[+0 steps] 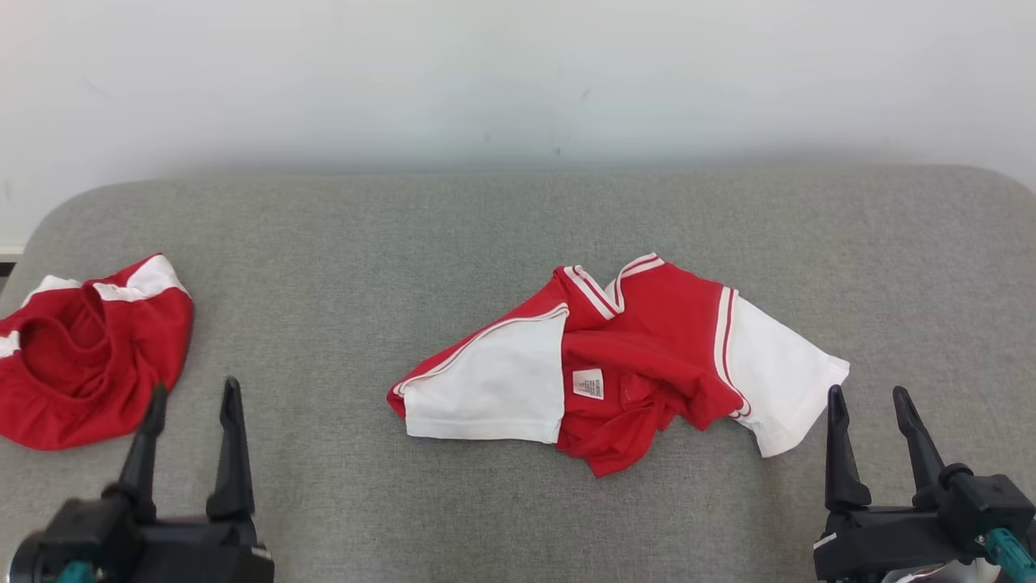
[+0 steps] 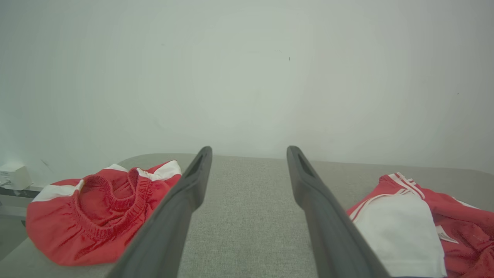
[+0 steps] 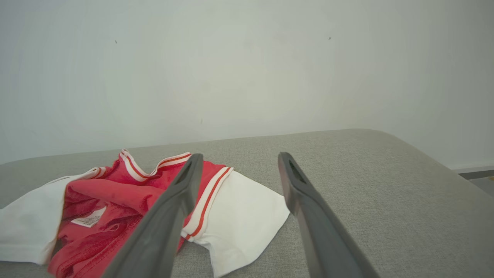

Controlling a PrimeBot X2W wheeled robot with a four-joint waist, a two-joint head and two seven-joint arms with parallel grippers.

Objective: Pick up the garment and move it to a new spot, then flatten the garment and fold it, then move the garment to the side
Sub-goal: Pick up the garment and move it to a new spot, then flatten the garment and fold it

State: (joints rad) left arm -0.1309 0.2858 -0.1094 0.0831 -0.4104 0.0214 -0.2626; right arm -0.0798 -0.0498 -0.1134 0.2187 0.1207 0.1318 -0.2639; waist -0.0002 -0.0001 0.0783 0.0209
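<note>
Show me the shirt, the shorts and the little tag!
red and white shirt (image 1: 664, 324): head view, red chest panel.
red shorts (image 1: 89, 405): head view, red cloth below waistband.
tag (image 1: 588, 384): head view, middle of white label.

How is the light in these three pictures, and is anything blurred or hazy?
Head view: soft even light, no glare, shirt sharp with only a faint shadow. Left wrist view: hazy and pale, the left tool soft near the lens. Right wrist view: the same haze, the right tool soft at the bottom edge.

Shirt (image 1: 639, 348) at the middle of the table (image 1: 518, 227) — shorts (image 1: 89, 364) at its left edge
</note>
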